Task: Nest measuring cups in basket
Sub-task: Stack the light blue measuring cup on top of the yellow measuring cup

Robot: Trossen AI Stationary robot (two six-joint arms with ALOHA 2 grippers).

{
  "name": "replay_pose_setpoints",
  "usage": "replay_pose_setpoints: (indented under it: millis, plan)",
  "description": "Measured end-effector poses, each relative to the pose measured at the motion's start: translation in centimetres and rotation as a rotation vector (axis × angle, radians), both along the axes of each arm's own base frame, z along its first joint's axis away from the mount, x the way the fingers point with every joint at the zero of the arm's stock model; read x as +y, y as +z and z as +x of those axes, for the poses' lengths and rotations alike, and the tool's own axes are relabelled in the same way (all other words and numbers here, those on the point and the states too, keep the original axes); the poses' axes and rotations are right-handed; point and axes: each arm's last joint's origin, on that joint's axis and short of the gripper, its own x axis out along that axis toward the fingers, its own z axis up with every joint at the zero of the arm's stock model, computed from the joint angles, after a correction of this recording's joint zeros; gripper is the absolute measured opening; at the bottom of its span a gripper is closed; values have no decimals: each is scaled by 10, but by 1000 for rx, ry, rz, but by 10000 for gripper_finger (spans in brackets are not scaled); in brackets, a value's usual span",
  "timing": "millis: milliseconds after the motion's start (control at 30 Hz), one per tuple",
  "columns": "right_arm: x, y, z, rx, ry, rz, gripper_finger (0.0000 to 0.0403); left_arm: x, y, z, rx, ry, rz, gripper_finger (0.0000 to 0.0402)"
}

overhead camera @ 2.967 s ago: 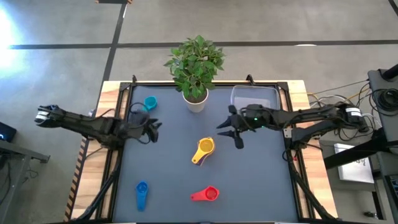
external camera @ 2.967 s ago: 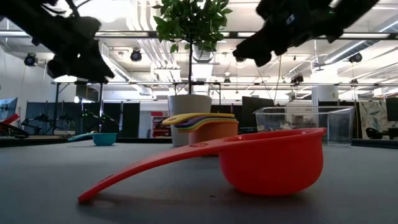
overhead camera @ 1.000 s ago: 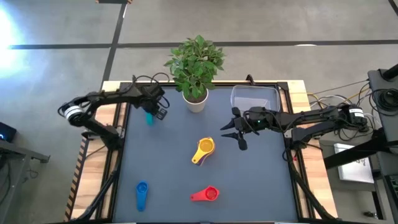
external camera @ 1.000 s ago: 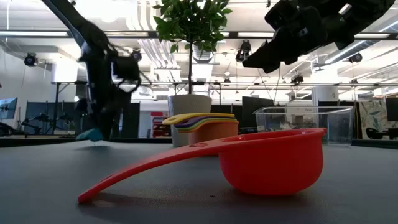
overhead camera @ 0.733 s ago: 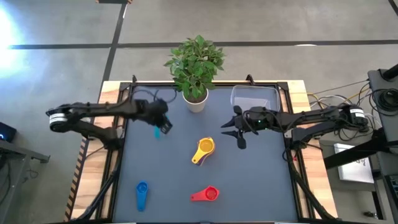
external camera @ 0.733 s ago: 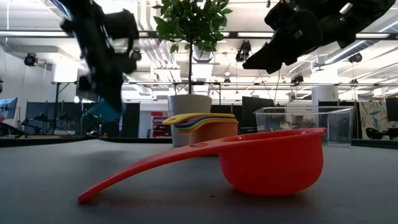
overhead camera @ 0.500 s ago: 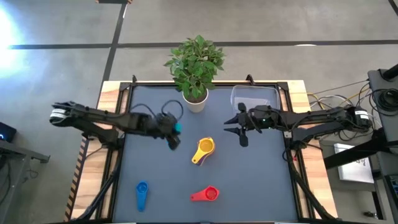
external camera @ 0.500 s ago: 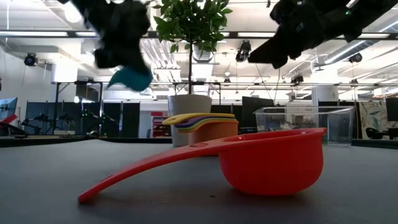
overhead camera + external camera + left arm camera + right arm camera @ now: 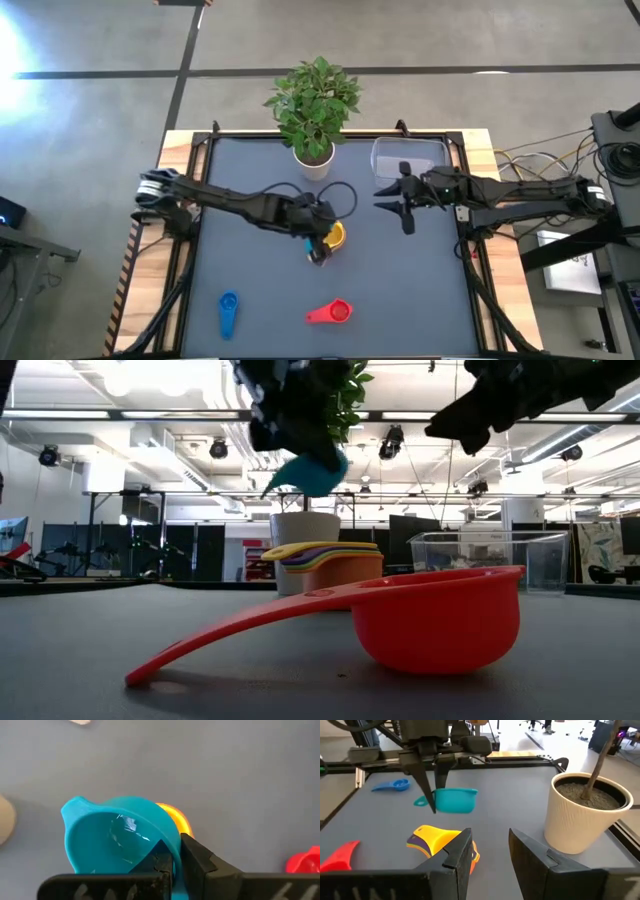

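Note:
My left gripper (image 9: pixel 318 230) is shut on the light blue cup (image 9: pixel 115 835) and holds it in the air right over the stack of nested cups (image 9: pixel 325 560), whose top cup is yellow (image 9: pixel 437 840). The stack stands on the table's middle. A red cup (image 9: pixel 335 313) and a dark blue cup (image 9: pixel 228 312) lie near the front edge. The clear basket (image 9: pixel 410 155) stands at the far right. My right gripper (image 9: pixel 490 850) hovers open in front of the basket, with nothing between its fingers. My left gripper pinches the light blue cup's wall (image 9: pixel 175 851) on the side away from the spout. One finger (image 9: pixel 160 860) is inside the cup and one finger (image 9: pixel 197 857) outside. The fingers point down from above. The cup hangs tilted, mouth up, clear of the stack.
A white plant pot (image 9: pixel 314 160) with a leafy plant stands at the far middle, behind the stack. The table has a raised dark frame (image 9: pixel 190 250) along its sides. Bare grey table lies to the left (image 9: pixel 240 270).
My left gripper has lifted the light blue cup off the table's far left corner and carried it up and toward the right, to above the stack. My right gripper has drifted a little toward the far right, nearer the basket.

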Motion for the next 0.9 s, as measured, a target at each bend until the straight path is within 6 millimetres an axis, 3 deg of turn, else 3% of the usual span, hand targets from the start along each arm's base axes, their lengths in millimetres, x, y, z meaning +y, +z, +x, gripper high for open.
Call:
replay_pose_setpoints:
  millis: [300, 633, 900]
  plan:
    - [0, -1, -2, -2, -13, -12, 118, 2, -17, 14, 40, -17, -7, 14]
    - [0, 0, -2, -5, -15, -12, 118, 11, -40, 23, 97, -12, 0, 92]
    - [0, 0, -2, -4, -15, -13, 118, 7, -40, 25, 77, -21, -58, 141]
